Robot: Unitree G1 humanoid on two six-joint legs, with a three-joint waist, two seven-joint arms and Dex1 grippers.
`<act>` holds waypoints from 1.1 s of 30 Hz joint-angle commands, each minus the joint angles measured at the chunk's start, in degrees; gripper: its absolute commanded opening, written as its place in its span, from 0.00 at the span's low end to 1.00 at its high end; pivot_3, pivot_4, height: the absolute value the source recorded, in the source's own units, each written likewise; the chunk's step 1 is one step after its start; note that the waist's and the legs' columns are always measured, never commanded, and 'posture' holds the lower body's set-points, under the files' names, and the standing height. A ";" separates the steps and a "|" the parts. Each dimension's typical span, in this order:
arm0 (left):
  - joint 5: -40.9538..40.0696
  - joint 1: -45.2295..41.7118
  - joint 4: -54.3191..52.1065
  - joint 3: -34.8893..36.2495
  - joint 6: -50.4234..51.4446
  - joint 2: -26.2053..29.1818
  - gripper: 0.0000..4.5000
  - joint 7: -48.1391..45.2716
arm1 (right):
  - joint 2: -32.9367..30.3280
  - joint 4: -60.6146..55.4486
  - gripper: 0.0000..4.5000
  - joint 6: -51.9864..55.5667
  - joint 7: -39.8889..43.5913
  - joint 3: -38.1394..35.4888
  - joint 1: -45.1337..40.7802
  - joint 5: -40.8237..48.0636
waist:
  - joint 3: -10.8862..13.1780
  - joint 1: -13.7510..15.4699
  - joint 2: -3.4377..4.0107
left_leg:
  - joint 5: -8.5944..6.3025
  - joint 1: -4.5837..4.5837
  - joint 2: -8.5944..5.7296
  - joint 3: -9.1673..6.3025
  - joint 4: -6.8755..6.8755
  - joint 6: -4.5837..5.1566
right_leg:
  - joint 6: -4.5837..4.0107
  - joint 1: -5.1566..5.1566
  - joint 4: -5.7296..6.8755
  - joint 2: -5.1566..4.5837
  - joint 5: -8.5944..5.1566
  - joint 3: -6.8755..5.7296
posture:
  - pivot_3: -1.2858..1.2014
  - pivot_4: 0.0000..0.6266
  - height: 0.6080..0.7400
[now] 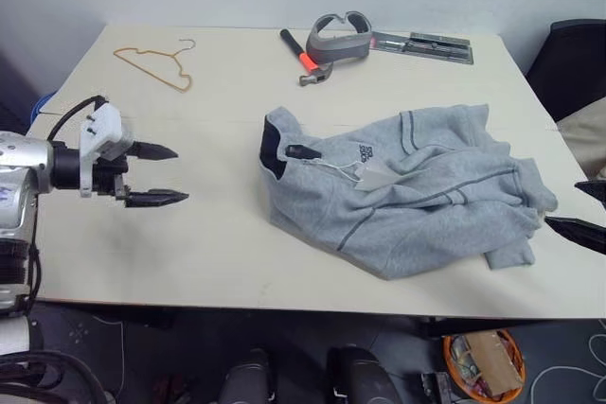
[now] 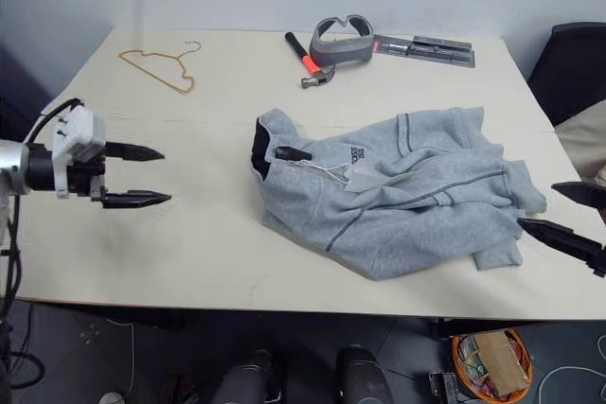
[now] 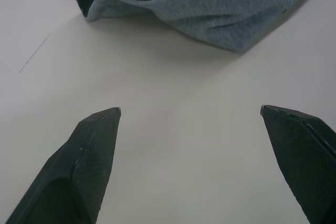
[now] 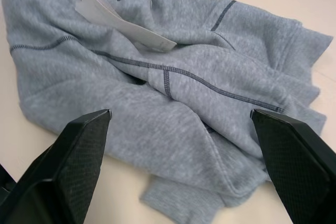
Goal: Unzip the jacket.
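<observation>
- In the head views, one jacket (image 1: 407, 191) lay crumpled on the pale surface (image 1: 189, 243), toward its right half, collar turned to the left and showing a dark lining.
- One small dark logo (image 1: 365, 152) sat on its chest, and white paper tags (image 1: 374, 175) lay just beside that logo on the fabric.
- At the far edge of the surface there were four other things: one wire hanger (image 1: 156, 63) at the far left, one hammer (image 1: 305, 58) with an orange band near the middle, one grey pair of goggles (image 1: 343, 37) just beside the hammer's head, and one flat dark tray (image 1: 426, 45) to the right of the goggles.
- The left gripper (image 1: 163, 175) hovered over the bare left part of the surface, well apart from the jacket, its two black fingers spread wide and holding nothing.
- The right gripper (image 2: 568, 215) was at the right edge, just beside the jacket's hem, its two fingers also parted and empty.
- One orange bin (image 1: 485, 361) stood on the floor below the near right corner.
- In the left wrist view, two fingers (image 3: 86, 166) stood released above bare surface, with the collar end of the jacket beyond them.
- In the right wrist view, two fingers (image 4: 73, 161) stood wide apart, framing the grey fleece with its dark seam lines and one white tag.
</observation>
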 commanded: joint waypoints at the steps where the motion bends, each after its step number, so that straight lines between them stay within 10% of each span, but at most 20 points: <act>1: -3.05 -2.75 -5.36 0.58 3.64 -2.51 1.00 2.14 | 0.34 -5.45 0.99 2.33 -0.60 -0.40 -0.43 4.16 | 0.00 0.07 0.00 | 0.00 -0.01 0.01 -0.02 0.01 0.00 | 0.00 0.01 0.02 0.00 0.00 -0.01 | 0.52 0.24 1.00; 15: 5.46 -22.35 -1.95 -11.80 -1.82 -24.01 1.00 14.29 | 4.46 -19.57 0.99 1.70 -18.17 20.83 -20.52 9.08 | 0.03 0.91 -0.09 | 0.02 -0.16 0.01 -0.06 0.49 -0.06 | 0.06 -0.02 0.20 0.06 0.01 -0.01 | 0.52 0.24 1.00; 33: 22.02 -27.78 23.39 -20.81 -29.69 -30.00 1.00 14.96 | 4.58 -24.43 0.99 1.45 -22.78 18.56 -16.56 13.39 | 0.03 1.57 -0.10 | -0.05 -0.25 0.02 -0.04 0.55 0.05 | 0.05 -0.05 0.15 0.06 0.01 -0.02 | 0.52 0.24 1.00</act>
